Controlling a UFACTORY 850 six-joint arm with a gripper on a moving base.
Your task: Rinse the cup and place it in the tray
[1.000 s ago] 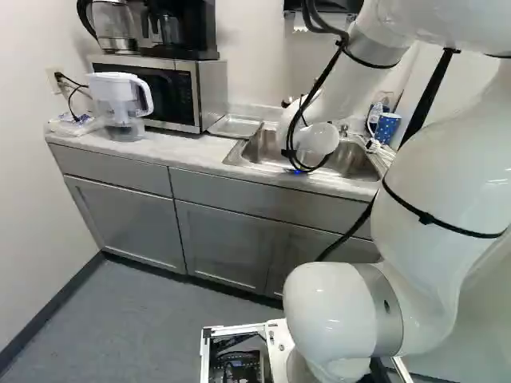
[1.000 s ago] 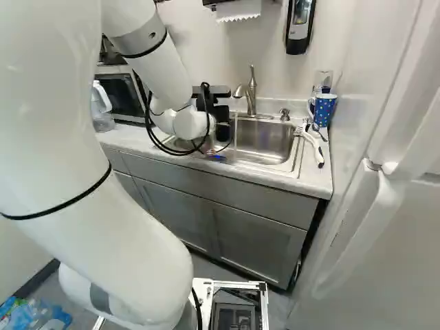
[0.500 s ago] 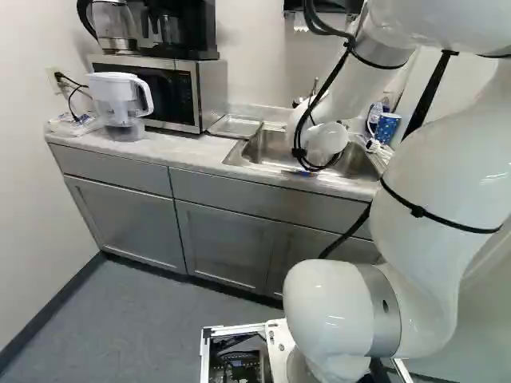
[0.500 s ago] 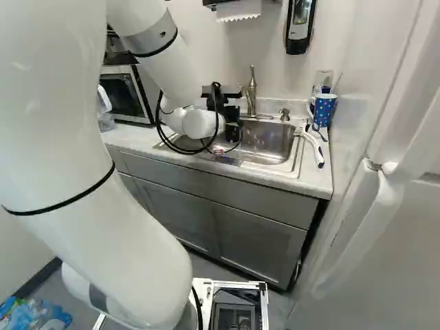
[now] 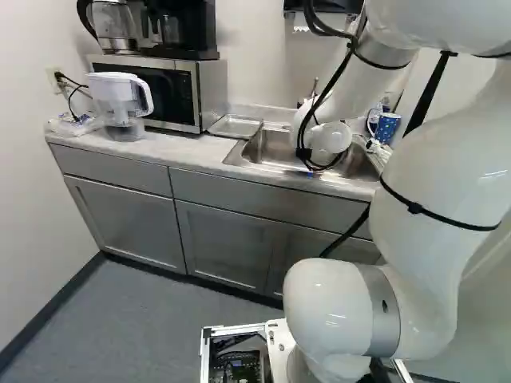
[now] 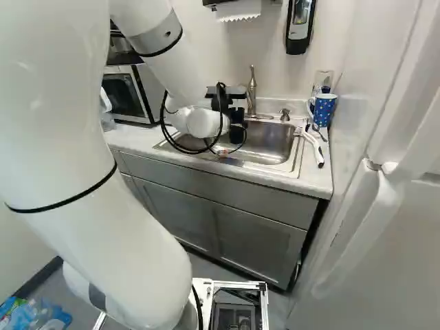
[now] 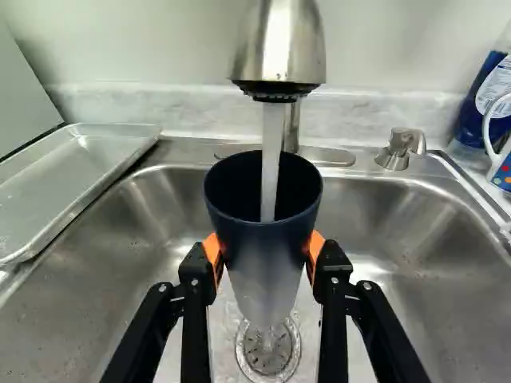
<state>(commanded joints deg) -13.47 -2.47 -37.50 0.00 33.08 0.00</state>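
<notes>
In the right base view my gripper (image 6: pixel 237 127) is over the sink, in front of the faucet. The wrist view has the gripper (image 7: pixel 264 249) shut on a dark blue cup (image 7: pixel 262 247), an orange pad against each side. The cup stands upright, its lower part paler, above the drain (image 7: pixel 268 351). Water (image 7: pixel 271 159) runs from the faucet (image 7: pixel 279 48) into its open mouth. An empty metal tray (image 7: pixel 76 179) lies beside the sink, also seen in the left base view as a shallow tray (image 5: pixel 235 126).
Right of the sink (image 6: pixel 268 143) are a blue dotted mug (image 6: pixel 322 110), a bottle and a white-handled brush (image 6: pixel 315 148). A soap dispenser knob (image 7: pixel 399 149) stands near the faucet. Left along the counter are a microwave (image 5: pixel 156 92) and a water pitcher (image 5: pixel 121 104).
The gripper has shifted right over the sink in both base views, coming under the faucet, with slight movement in the last half second. The base has stayed put.
</notes>
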